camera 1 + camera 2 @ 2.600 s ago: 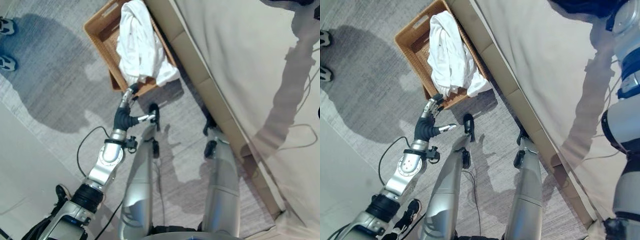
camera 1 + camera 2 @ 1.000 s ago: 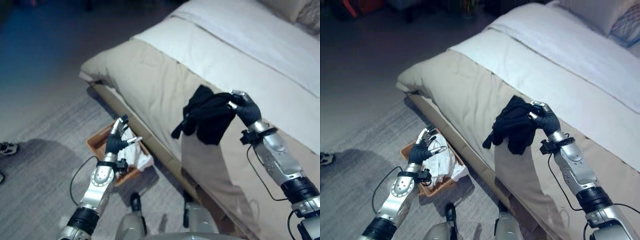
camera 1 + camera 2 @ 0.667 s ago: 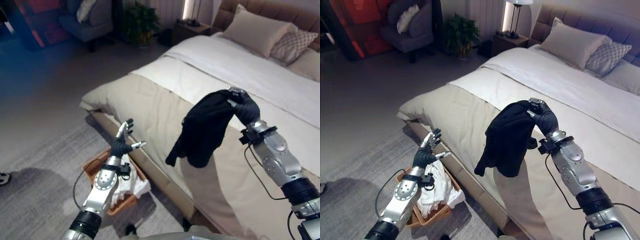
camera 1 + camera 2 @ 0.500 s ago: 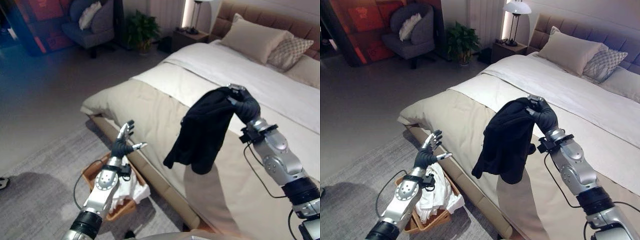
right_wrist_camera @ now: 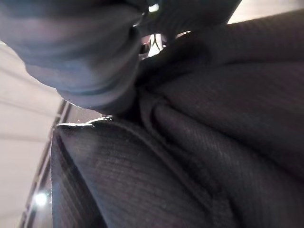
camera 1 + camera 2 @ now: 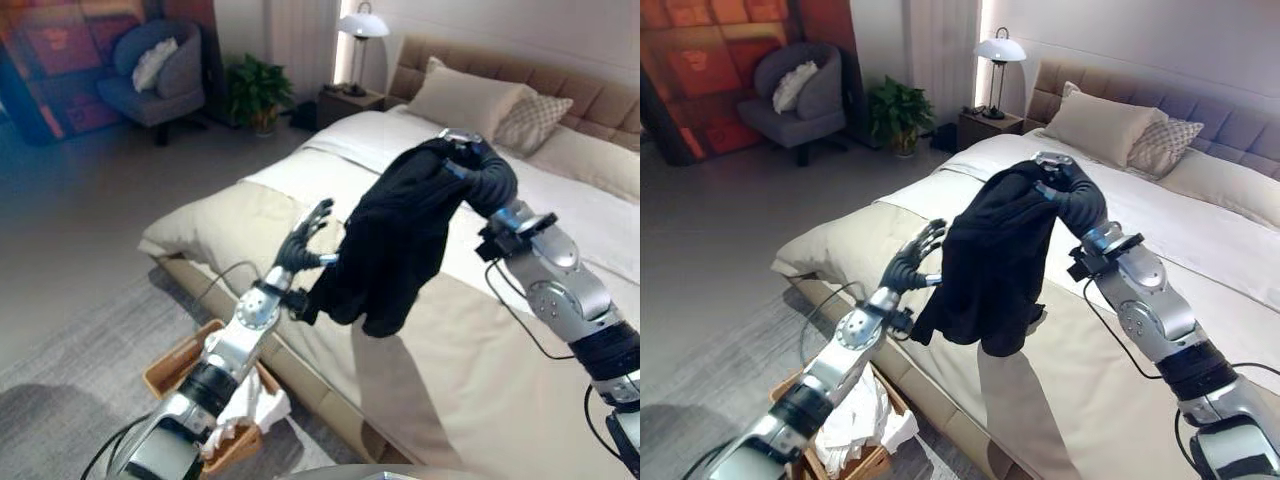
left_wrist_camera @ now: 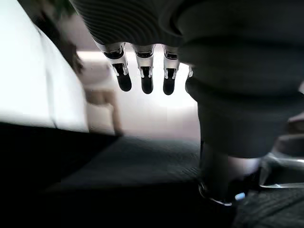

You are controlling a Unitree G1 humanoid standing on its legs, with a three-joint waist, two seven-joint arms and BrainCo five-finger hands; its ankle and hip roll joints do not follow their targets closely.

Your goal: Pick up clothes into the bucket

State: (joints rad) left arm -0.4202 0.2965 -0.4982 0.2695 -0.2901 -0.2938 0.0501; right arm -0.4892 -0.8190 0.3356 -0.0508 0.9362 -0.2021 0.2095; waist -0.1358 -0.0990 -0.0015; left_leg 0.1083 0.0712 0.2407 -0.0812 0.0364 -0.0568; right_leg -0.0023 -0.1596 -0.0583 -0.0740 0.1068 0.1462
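Right hand (image 6: 482, 176) raised high above the bed (image 6: 470, 380), fingers curled tight around the top of a black garment (image 6: 392, 245). Garment found hanging clear of the bedding, long axis close to vertical, bunched top end at the hand, loose lower end pointing down toward the beige cover. Folds of the dark cloth (image 5: 199, 142) seen pressed close against the hand's ribbed cover in the right wrist view.

Left hand (image 6: 303, 240) held up just beside the hanging garment, on its left side, fingers (image 7: 142, 76) straight and spread, nothing gripped. Contact between thumb and cloth could not be determined; dark fabric lay close under the palm in the left wrist view.

Wicker basket (image 6: 172, 362) noted on the grey carpet at the foot of the bed frame, below the left arm, well apart from the black garment. White clothes (image 6: 855, 415) already lying inside it, part of them spilling over the near rim.

Elsewhere noted: pillows (image 6: 1105, 125) at the padded headboard, a lamp (image 6: 1000, 50) on the bedside table, a potted plant (image 6: 898, 110) and a grey armchair (image 6: 790, 95) with a pale cushion at the far wall.
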